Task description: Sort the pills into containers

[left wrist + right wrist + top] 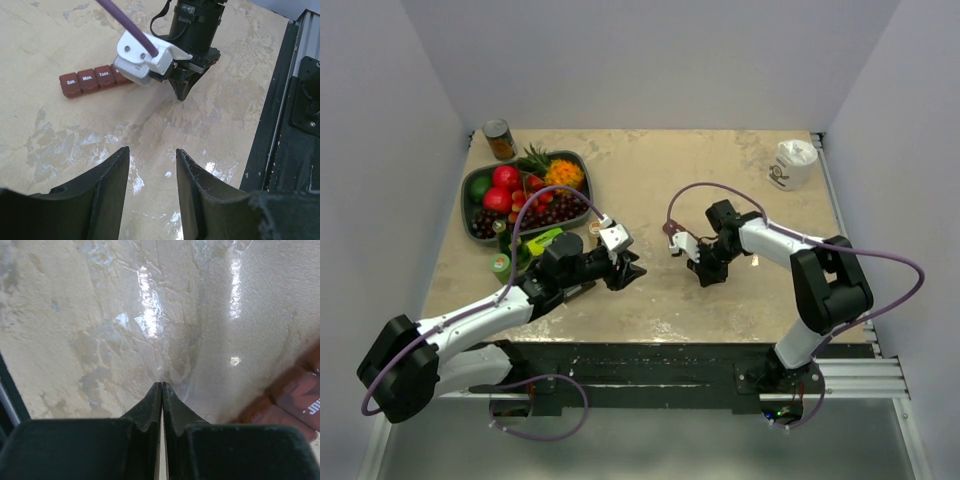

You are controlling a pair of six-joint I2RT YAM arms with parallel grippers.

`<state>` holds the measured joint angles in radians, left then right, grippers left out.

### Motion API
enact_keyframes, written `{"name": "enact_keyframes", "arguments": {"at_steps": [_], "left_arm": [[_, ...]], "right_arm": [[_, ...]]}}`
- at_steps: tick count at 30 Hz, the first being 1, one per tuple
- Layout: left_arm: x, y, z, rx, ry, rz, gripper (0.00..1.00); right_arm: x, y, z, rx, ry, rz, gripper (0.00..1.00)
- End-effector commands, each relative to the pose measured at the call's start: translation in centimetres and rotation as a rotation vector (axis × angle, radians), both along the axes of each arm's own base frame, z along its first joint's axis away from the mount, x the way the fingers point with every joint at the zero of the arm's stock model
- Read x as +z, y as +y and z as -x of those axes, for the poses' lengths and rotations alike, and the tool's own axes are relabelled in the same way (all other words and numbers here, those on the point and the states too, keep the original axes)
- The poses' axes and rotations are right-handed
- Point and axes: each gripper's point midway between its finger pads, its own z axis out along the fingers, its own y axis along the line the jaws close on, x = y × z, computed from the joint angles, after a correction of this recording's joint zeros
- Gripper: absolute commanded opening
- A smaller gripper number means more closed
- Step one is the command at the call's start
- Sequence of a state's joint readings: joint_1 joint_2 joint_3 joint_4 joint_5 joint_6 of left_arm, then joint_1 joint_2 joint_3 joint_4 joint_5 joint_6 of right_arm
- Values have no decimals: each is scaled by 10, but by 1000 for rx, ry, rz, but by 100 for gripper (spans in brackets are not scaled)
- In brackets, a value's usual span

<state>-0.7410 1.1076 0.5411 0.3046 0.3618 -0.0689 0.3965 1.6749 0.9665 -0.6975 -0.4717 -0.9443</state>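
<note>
Red-brown containers (pixel 89 81) lie on the desk (pixel 65 145) just beside my right gripper (pixel 161 386), which is pinched together on nothing, their row running away from it, while my left gripper (pixel 152 152), partly open, sits farther off.

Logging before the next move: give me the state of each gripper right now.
Left gripper: open, holding nothing.
Right gripper: closed, with nothing between its fingers.
</note>
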Motion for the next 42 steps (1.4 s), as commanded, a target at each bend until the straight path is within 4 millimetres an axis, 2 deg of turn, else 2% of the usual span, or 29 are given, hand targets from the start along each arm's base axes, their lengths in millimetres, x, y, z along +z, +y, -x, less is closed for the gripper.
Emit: {"name": "enact_keyframes", "arguments": {"at_steps": [1, 3, 6, 7, 8, 10, 12, 14, 17, 19, 22, 26, 33, 36, 37, 38, 40, 41, 42], "left_arm": [[11, -1, 0, -2, -34, 31, 47], [11, -1, 0, 0, -34, 29, 48], [12, 0, 0, 1, -35, 29, 48], [13, 0, -1, 5, -39, 29, 49], [12, 0, -1, 10, -38, 27, 49], [15, 4, -4, 34, -46, 22, 53], [20, 7, -6, 54, -61, 24, 56], [23, 13, -10, 94, -75, 14, 63], [25, 23, -15, 140, -107, -10, 72], [25, 29, -20, 178, -114, -27, 78], [28, 35, -23, 208, -130, -34, 79], [30, 38, -23, 209, -157, -49, 80], [22, 27, -17, 120, -176, -69, 82], [27, 19, -6, -19, -273, -110, 82], [24, 15, 8, -115, -286, -122, 82], [27, 15, 13, -172, -369, -147, 82], [18, 14, 33, -310, -418, -167, 82], [17, 15, 37, -355, -484, -188, 82], [10, 16, 40, -375, -489, -197, 82]], "right_arm": [[47, 13, -6, 29, -56, -111, 6], [60, 16, -9, 26, -75, -145, 7], [85, 18, -30, -38, -161, -174, 14], [95, 18, -45, -102, -216, -182, 28], [99, 16, -55, -151, -249, -177, 46], [98, 10, -80, -293, -313, -147, 73], [88, 4, -87, -353, -307, -111, 83], [70, -2, -95, -389, -304, -57, 86], [54, -10, -105, -442, -311, -1, 87], [50, -12, -111, -460, -321, 16, 87], [39, -18, -116, -475, -327, 58, 86], [29, -20, -112, -464, -308, 78, 82], [0, -14, -83, -362, -170, 85, 59], [-3, -14, -70, -283, -145, 78, 42], [-4, -15, -61, -246, -120, 80, 36], [2, -8, -52, -187, -108, 35, 35], [-2, -11, -26, -38, -90, 36, 35], [6, -6, -18, 23, -118, 11, 35], [0, -10, -6, 91, -123, 20, 35]]}}
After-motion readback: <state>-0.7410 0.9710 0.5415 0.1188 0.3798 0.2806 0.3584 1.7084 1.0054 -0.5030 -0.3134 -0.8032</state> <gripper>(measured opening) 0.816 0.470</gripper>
